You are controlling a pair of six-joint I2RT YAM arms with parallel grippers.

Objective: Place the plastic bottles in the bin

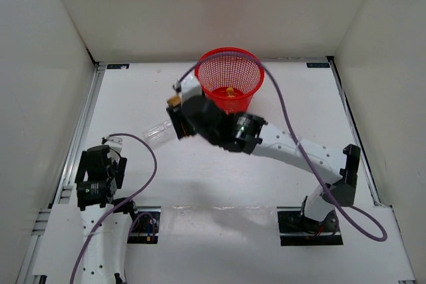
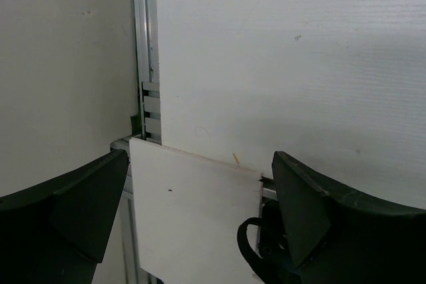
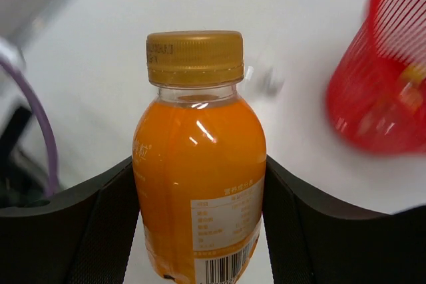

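Currently, your right gripper (image 3: 198,184) is clamped on the stubby orange bottle (image 3: 200,144). The bottle is smooth clear plastic with orange contents, a ribbed gold cap and a printed label. The round red mesh bin (image 1: 212,71), solid-rimmed, stands just beside it. A clear bottle (image 1: 156,132) lies on the white table (image 1: 200,184) near that gripper. Your left gripper (image 2: 200,161) stands wide apart and holds nothing, above an aluminium rail (image 2: 143,64).

2 white arms (image 1: 299,151) with black joints, black pincers (image 2: 200,224) (image 3: 200,231), purple cables (image 1: 286,114).
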